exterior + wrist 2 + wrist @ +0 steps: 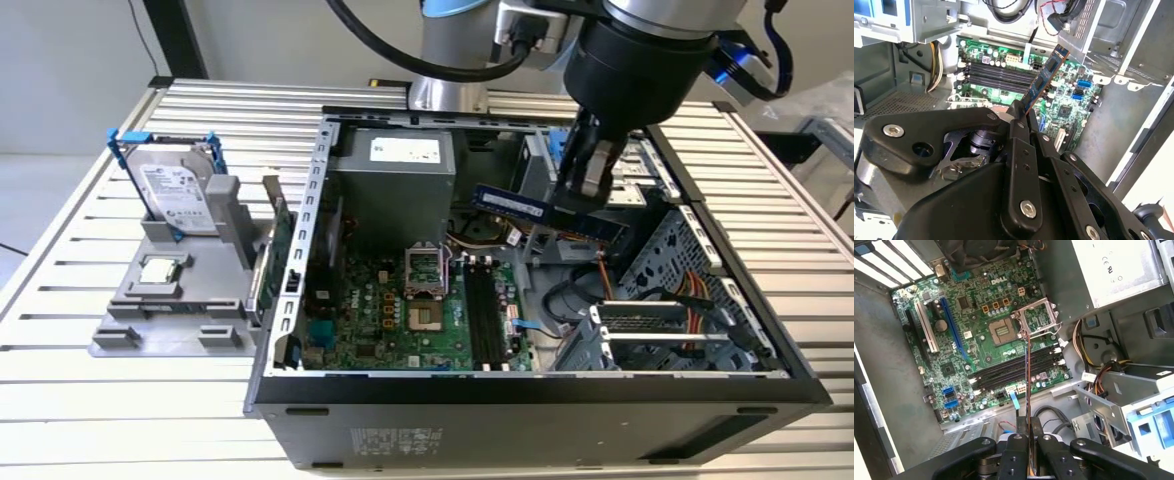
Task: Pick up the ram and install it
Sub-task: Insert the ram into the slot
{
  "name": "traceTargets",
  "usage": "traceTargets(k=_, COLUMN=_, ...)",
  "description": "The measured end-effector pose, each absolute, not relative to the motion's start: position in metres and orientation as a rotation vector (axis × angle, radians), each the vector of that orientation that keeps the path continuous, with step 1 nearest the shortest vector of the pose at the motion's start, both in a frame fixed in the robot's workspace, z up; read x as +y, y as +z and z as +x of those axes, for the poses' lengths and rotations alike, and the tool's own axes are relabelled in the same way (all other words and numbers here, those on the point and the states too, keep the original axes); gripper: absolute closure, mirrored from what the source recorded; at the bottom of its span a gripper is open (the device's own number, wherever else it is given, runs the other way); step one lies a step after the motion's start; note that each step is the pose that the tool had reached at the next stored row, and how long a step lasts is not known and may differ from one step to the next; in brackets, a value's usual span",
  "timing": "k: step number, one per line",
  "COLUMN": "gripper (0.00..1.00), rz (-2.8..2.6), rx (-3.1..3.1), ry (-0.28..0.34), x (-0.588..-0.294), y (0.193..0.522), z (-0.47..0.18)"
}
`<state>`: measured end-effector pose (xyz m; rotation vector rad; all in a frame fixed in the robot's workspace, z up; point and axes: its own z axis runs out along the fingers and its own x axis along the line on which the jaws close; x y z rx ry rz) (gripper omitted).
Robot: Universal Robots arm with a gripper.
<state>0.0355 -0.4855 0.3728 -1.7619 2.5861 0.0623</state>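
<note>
My gripper point(587, 188) hangs over the open computer case point(534, 385), shut on the ram point(546, 211), a long blue-dark stick held tilted above the motherboard point(387, 320). The ram sticks out toward the exterior view's left, over the area between the power supply and the drive cage. In the second wrist view the ram point(1044, 79) rises from between the black fingers point(1015, 131) toward the long dark memory slots point(994, 74). Seen edge-on in the first wrist view, the ram point(1027, 385) lies across the slots point(1014, 367), well above them.
Inside the case are the grey power supply point(394, 180), the open processor socket point(424, 270), cables and a drive cage point(667, 300). At the exterior view's left a grey fixture point(174, 310) holds a silver hard drive point(178, 190) and a small square chip point(160, 268).
</note>
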Motion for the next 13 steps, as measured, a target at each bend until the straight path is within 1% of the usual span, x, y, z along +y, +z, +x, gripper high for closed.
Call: traceTargets(k=13, gripper=1.0, rz=-1.674, rx=2.643, ry=0.062, x=-0.4854, y=0.3728, z=0.0355)
